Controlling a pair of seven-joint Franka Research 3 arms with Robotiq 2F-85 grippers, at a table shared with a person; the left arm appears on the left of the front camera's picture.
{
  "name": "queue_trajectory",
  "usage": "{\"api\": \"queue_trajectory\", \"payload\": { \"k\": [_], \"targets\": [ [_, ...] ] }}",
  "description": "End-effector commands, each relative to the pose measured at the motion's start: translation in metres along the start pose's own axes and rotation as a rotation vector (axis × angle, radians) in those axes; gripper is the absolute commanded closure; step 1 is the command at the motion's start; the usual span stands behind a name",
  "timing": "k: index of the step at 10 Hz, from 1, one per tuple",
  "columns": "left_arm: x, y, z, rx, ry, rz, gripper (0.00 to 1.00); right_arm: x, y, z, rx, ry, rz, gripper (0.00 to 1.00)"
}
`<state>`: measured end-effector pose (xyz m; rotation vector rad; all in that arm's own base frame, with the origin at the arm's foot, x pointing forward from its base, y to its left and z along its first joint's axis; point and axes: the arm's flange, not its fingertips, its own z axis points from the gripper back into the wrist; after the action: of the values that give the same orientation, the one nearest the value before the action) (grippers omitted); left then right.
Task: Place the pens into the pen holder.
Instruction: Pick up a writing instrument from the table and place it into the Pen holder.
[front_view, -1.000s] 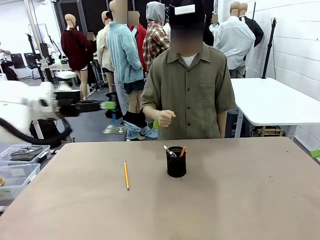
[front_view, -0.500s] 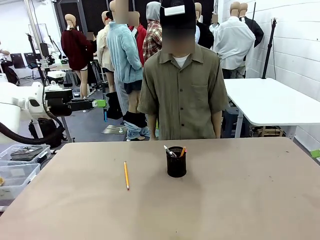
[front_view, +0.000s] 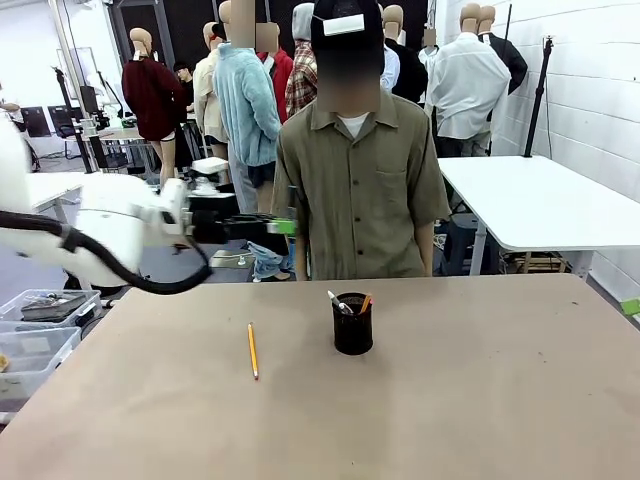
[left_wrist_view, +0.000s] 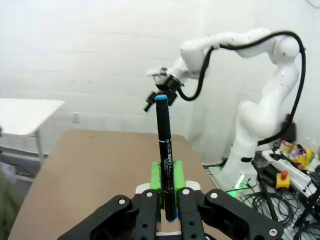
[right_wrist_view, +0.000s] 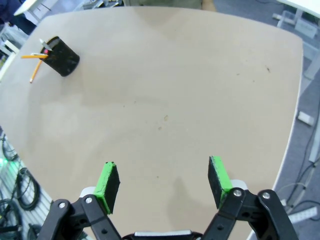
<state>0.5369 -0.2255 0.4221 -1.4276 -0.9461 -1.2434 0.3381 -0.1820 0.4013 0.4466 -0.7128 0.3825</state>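
1. Pen holder (front_view: 352, 325) stands mid-table with pens (front_view: 342, 303) inside; the yellow pencil (front_view: 252, 350) lies left of it, unmoved.
2. Left gripper (front_view: 283, 227), pinching a dark pen (left_wrist_view: 164, 150), has swung inward before the person (front_view: 360, 180).
3. Right gripper (right_wrist_view: 164, 186) hangs spread above the table (right_wrist_view: 200, 90).

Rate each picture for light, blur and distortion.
Front view: even room light, sharp, barely any shadow around the holder. Left wrist view: the pen is crisp against a bright white wall. Right wrist view: the wide-angle lens bows the edges of the table, and a faint soft shadow lies on it near the right hand.
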Motion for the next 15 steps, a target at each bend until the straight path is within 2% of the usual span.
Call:
{"api": "queue_trajectory", "payload": {
  "k": [1, 4, 6, 8, 10, 12, 14, 15],
  "targets": [
    [-0.007, 0.059, -0.024, -0.131, 0.025, 0.017, 1.00, -0.002, 0.000, 0.000, -0.006, 0.016, 0.015, 0.11],
    [-0.049, 0.098, -0.067, -0.173, 0.060, 0.050, 1.00, -0.002, 0.000, 0.000, -0.006, 0.016, 0.015, 0.11],
    [-0.073, 0.099, -0.078, -0.150, 0.082, 0.021, 1.00, -0.002, 0.000, 0.000, -0.006, 0.016, 0.015, 0.11],
    [-0.087, 0.110, -0.080, -0.118, 0.108, -0.024, 1.00, -0.002, 0.000, 0.000, -0.006, 0.016, 0.015, 0.11],
    [-0.098, 0.116, -0.082, -0.096, 0.086, -0.017, 1.00, -0.002, 0.000, 0.000, -0.006, 0.016, 0.015, 0.11],
    [-0.105, 0.122, -0.083, -0.057, 0.127, -0.038, 1.00, -0.002, 0.000, 0.000, -0.006, 0.016, 0.015, 0.11],
    [-0.109, 0.122, -0.086, -0.088, 0.159, -0.056, 1.00, -0.002, 0.000, 0.000, -0.006, 0.016, 0.015, 0.11],
    [-0.109, 0.120, -0.088, -0.093, 0.172, -0.061, 0.81, -0.002, 0.000, 0.000, -0.006, 0.016, 0.015, 0.11]
  ]
}}
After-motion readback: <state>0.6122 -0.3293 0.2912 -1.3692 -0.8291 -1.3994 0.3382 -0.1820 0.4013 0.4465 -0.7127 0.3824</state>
